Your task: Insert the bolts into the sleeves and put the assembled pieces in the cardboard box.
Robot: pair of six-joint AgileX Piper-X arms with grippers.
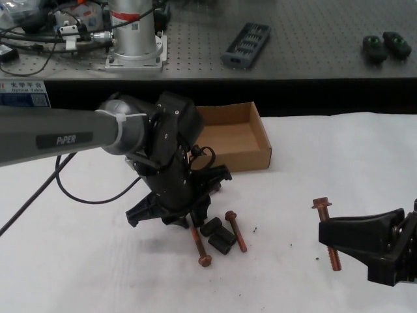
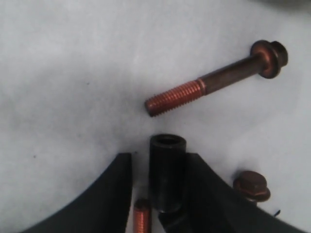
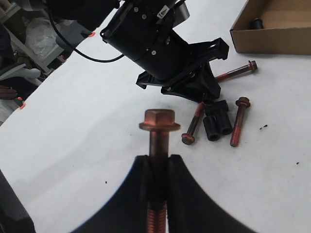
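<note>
Nearest, at the right of the table (image 1: pixel 326 150), a bolt (image 3: pixel 156 141) is gripped tight in the right tool (image 3: pixel 156 161). It is held upright, head up and threaded end down. Farther in and to its left, the left tool (image 2: pixel 159 158) is set low and released, its jaws astride 1 black sleeve (image 2: pixel 167 177). The sleeve lies flat, with its long axis running along the gap. Whether 1 jaw touches it cannot be told. The sleeve is thus nearer the left arm and well apart from the held bolt. A loose bolt (image 2: pixel 214 80) lies just beyond, and the cardboard box (image 1: pixel 257 153) is set farthest.
</note>
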